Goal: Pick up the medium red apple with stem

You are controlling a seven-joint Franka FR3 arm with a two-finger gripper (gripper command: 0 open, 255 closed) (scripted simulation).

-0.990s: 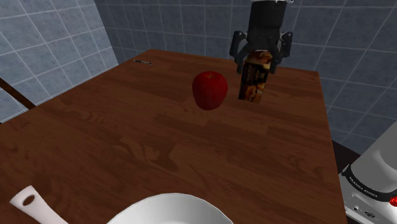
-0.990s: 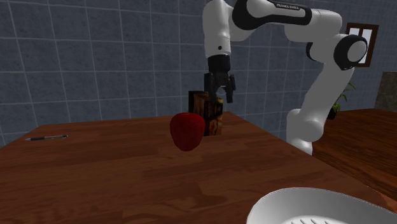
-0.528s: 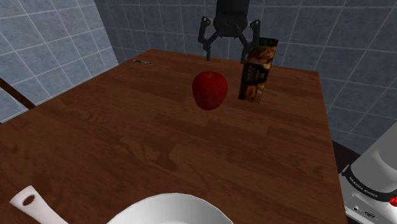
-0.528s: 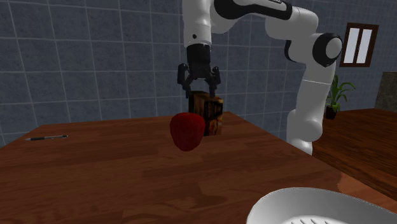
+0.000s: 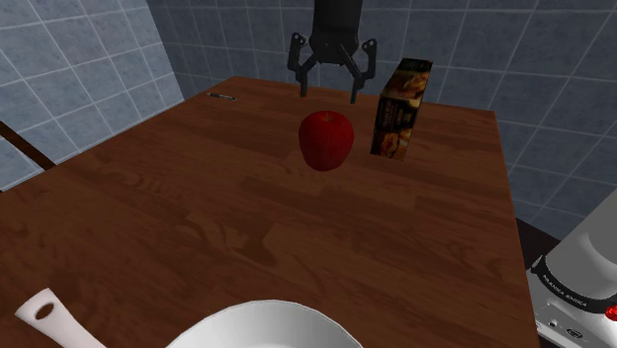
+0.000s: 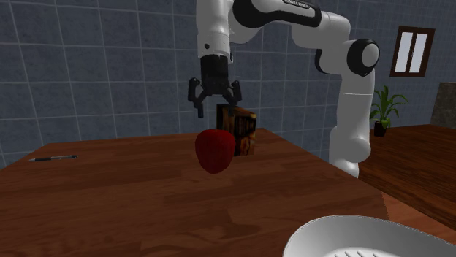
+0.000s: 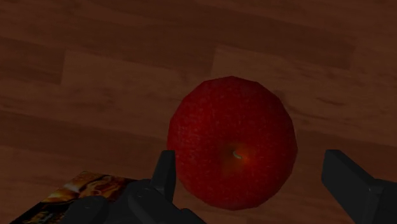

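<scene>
1. Nearest to me, a white bowl (image 5: 267, 324) lies on the brown surface (image 5: 148, 217).
2. Farther on, the red apple (image 5: 326, 139) sits near a printed box (image 5: 400, 109).
3. Above the apple I see the end effector (image 5: 328, 94), its fingers apart and touching nothing.

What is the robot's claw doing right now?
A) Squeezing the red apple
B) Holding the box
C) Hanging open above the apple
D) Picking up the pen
C: the gripper hangs open above the red apple, touching nothing.
</scene>
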